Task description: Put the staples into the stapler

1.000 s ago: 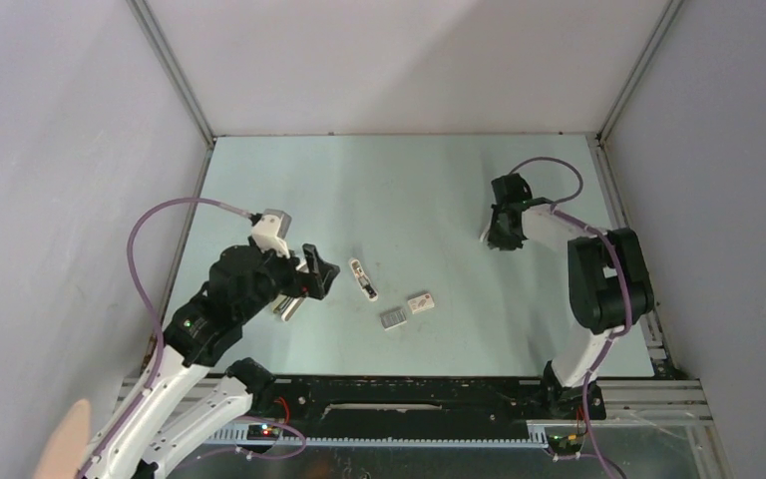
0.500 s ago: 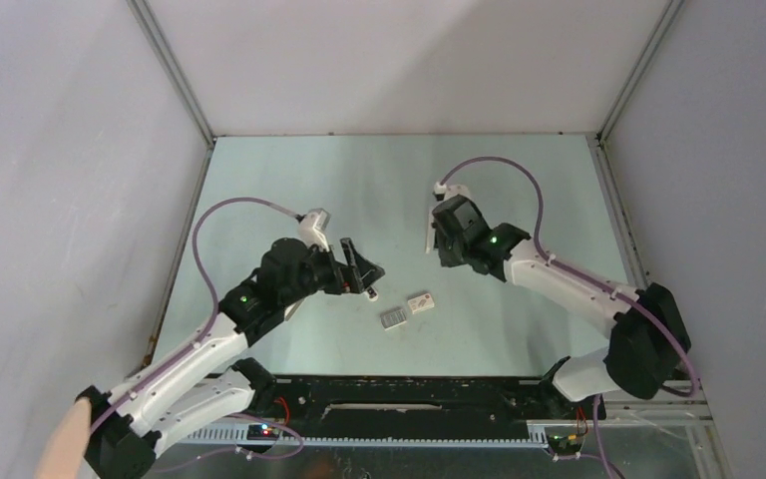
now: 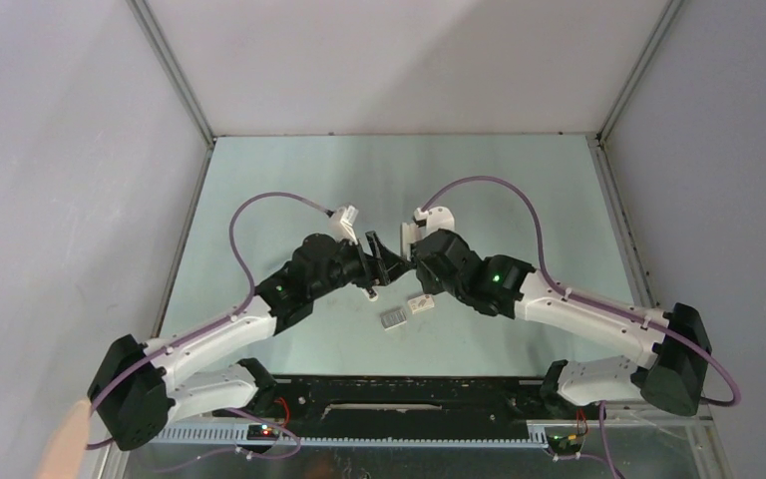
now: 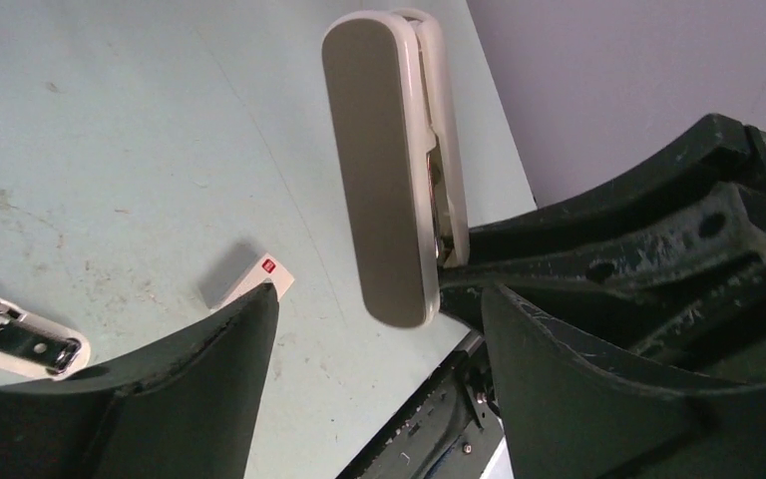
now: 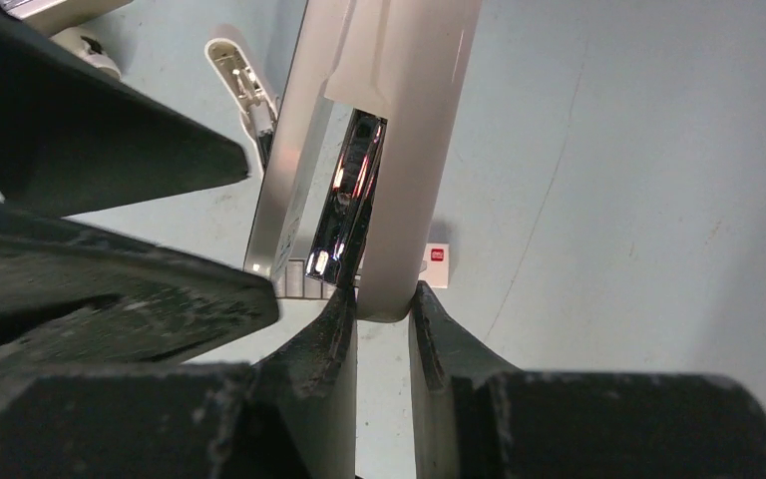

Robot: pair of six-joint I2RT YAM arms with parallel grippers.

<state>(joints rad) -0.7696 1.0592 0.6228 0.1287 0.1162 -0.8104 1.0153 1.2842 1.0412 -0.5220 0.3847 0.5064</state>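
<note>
White stapler (image 5: 409, 150) pinched in right fingers (image 5: 309, 399); left fingers (image 4: 199, 389) apart

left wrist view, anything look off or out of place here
Nothing spilled or broken. The stapler is held above the table, pinched at one end by the right fingers, its two arms slightly parted. A separate white-and-metal piece lies loose by the left fingers.

The stapler (image 4: 394, 170) stands just beyond the left end effector's (image 4: 379, 297) spread fingers (image 4: 229, 369).
</note>
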